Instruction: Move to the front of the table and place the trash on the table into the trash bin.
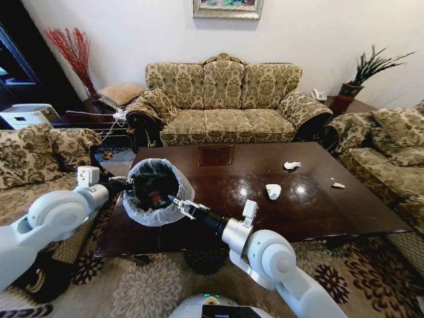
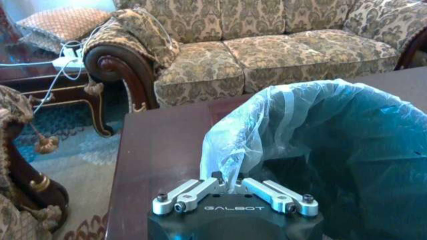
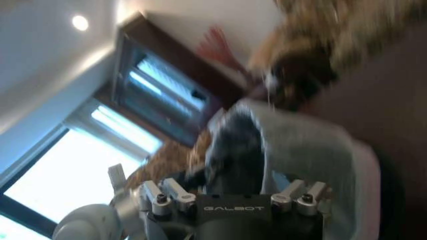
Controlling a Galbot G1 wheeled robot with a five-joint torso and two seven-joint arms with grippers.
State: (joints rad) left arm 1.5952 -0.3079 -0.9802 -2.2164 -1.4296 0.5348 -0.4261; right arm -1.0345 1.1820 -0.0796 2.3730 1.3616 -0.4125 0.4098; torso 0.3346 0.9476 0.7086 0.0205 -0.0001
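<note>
The left pincer point(image 2: 233, 192) is clamped on the bag-lined rim of the trash bin point(image 1: 156, 192), which stands at the counter's point(image 1: 318, 212) left side. The right pincer point(image 1: 179, 205) hovers spread apart at the bin's rim. 3 trash point(image 1: 273, 191) scraps lie on the counter's right half.

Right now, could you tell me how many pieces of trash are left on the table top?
3: a crumpled paper wad toward the far right, a white wad near the middle, and a small yellowish scrap by the right edge. The bin may hide more.
</note>
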